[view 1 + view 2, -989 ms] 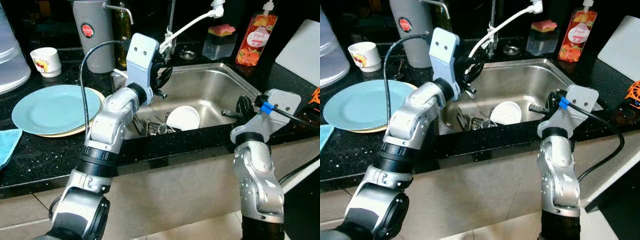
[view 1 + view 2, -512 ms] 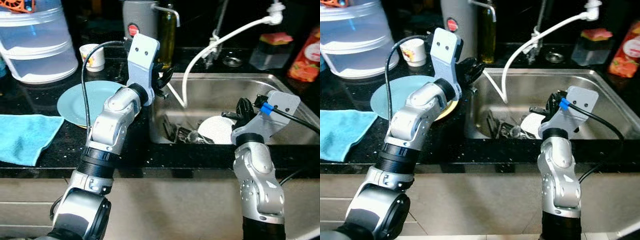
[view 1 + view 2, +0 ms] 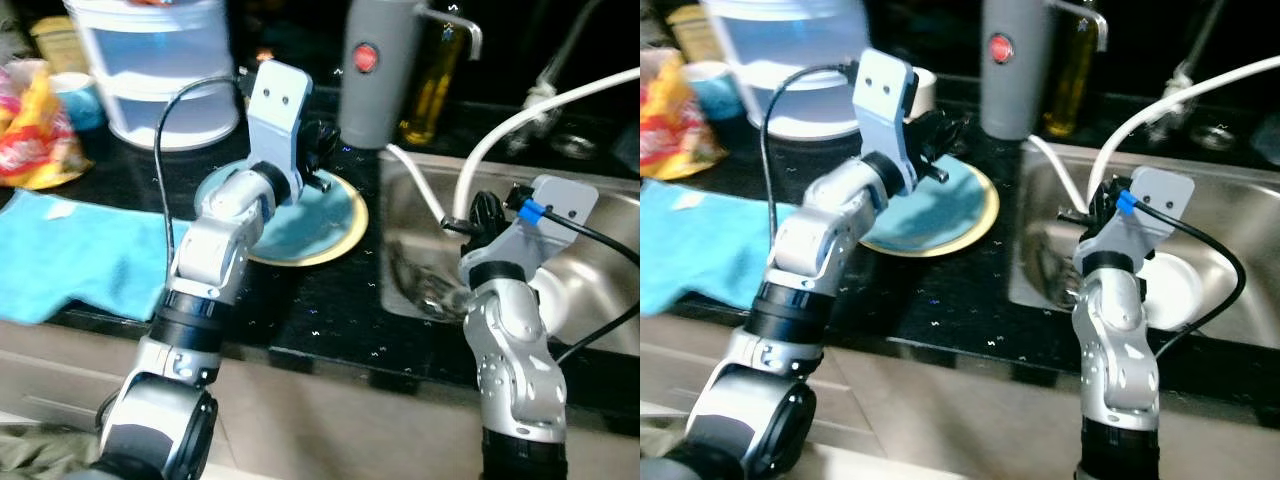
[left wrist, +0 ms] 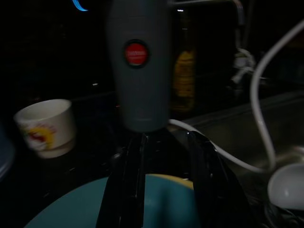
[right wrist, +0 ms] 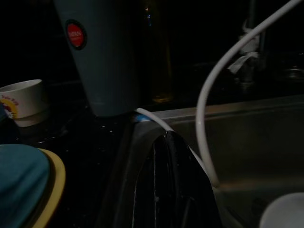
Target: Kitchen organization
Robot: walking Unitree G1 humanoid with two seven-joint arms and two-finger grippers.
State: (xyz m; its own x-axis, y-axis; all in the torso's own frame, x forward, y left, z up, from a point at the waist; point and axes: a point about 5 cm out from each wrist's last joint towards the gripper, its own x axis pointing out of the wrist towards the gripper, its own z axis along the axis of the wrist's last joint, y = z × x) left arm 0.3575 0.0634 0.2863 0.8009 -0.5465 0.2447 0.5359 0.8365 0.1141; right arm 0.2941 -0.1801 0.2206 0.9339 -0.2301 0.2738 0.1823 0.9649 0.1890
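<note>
Left gripper (image 3: 318,150): raised over the far edge of the blue plate (image 3: 305,215), fingers (image 4: 126,190) spread apart, nothing between them
Right gripper (image 3: 484,215): at the left part of the sink (image 3: 1230,195), fingers pressed together, nothing held
Blue plate: on the black counter (image 3: 330,300) just left of the sink – stacked on a yellow plate (image 3: 345,240) whose rim shows around it
Sink: steel, holds a white bowl (image 3: 1175,290) and some dark utensils (image 3: 425,290), blurred
White hose (image 3: 545,110): arcs down from upper right into the sink, passing near the right gripper
Grey jug (image 3: 380,70): upright behind the plates, red round badge on it
Oil bottle (image 3: 435,85): just right of the jug
White cup (image 4: 45,126): on the counter left of the jug – printed pattern
Blue cloth (image 3: 85,260): lies flat on the counter, well left of the plates
Clear container (image 3: 160,70): far left back
Snack bag (image 3: 35,130): red and yellow, at the left edge
</note>
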